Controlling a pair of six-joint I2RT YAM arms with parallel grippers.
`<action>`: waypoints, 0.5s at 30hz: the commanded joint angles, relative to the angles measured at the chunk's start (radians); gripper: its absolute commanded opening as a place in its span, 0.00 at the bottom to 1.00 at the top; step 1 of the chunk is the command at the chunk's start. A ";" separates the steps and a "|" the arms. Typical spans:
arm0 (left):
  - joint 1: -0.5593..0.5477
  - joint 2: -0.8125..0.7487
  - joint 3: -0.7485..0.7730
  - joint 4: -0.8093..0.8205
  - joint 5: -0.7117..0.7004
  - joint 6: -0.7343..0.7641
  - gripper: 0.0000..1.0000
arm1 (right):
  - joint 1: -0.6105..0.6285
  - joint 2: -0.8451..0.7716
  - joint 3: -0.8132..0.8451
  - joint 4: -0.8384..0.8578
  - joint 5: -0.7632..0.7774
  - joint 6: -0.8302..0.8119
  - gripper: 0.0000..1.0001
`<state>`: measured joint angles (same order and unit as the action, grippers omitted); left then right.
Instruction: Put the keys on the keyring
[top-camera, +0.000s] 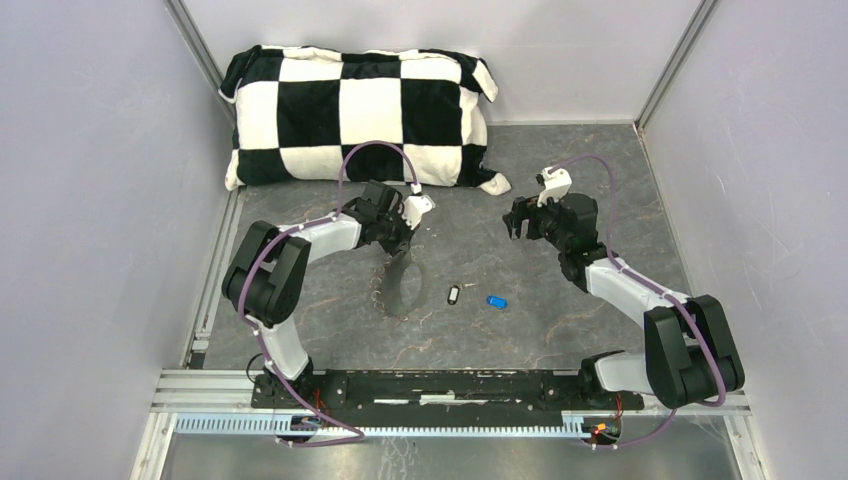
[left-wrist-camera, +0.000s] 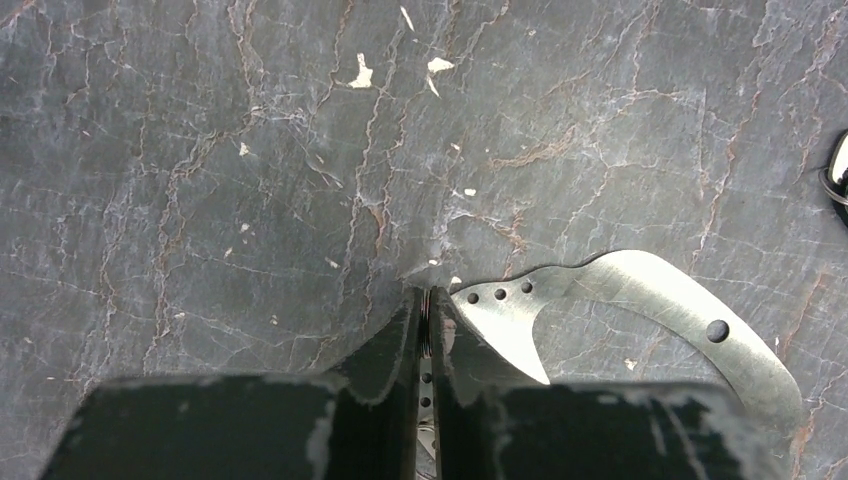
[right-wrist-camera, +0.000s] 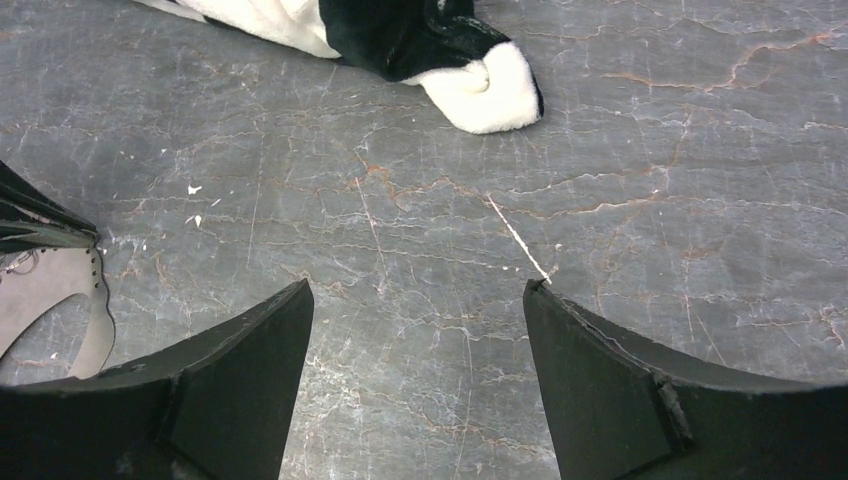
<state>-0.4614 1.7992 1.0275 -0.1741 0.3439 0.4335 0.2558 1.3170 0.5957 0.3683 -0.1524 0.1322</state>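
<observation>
The left claw (left-wrist-camera: 425, 305) is pinched narrow on the keyring (left-wrist-camera: 650, 285), its two fingers (left-wrist-camera: 385, 350) almost together with a thin strip of the ring's edge showing between them. From the grip the keyring runs out onto the grey counter (top-camera: 600, 180) toward the arm bases, a silvery curved band with small holes along it. In the top view it lies left of centre, just beside the keys.

The black key (top-camera: 453, 295) lies flat on the counter just right of the keyring, apart from it. The blue key (top-camera: 497, 301) lies a little further right, near the black one but not touching.

The right claw (right-wrist-camera: 415, 290) stands wide with nothing between its fingers, over bare counter near a corner of the checked pillow (top-camera: 360, 110), well apart from both keys
</observation>
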 joint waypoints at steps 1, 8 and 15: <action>-0.008 0.014 0.031 -0.004 -0.016 0.048 0.09 | 0.013 -0.022 -0.008 0.047 -0.002 -0.013 0.83; -0.012 -0.017 0.088 -0.095 0.000 0.073 0.02 | 0.040 -0.037 0.013 0.049 -0.048 -0.032 0.78; -0.011 -0.100 0.229 -0.291 0.100 0.065 0.02 | 0.127 -0.063 0.030 0.046 -0.139 -0.062 0.68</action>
<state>-0.4683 1.7905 1.1522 -0.3466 0.3599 0.4664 0.3420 1.2995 0.5915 0.3714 -0.2165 0.1005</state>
